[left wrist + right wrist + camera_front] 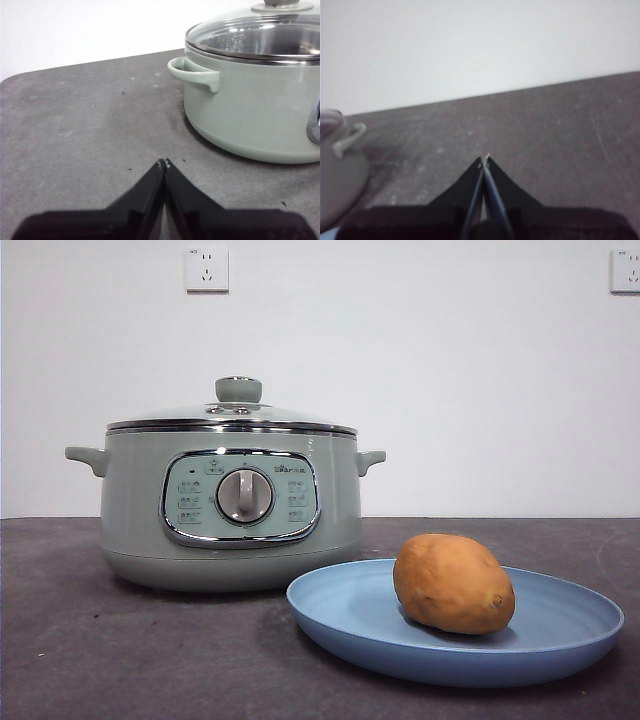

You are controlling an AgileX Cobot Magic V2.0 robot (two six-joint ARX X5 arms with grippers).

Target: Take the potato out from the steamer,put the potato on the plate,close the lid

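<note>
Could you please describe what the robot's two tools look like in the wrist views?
Both are matte black. The left tool has two flat wedge-shaped jaws tapering to pale, scuffed tips. The right tool looks alike, though blurrier. Thin blue-grey lines are visible along its jaws.

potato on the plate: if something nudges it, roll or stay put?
The potato is oval and smooth-skinned, so it would likely roll sideways or slide on the slick blue plate. The raised rim would probably stop it. It looks solid and stiff, so a nudge should not deform it.
</note>
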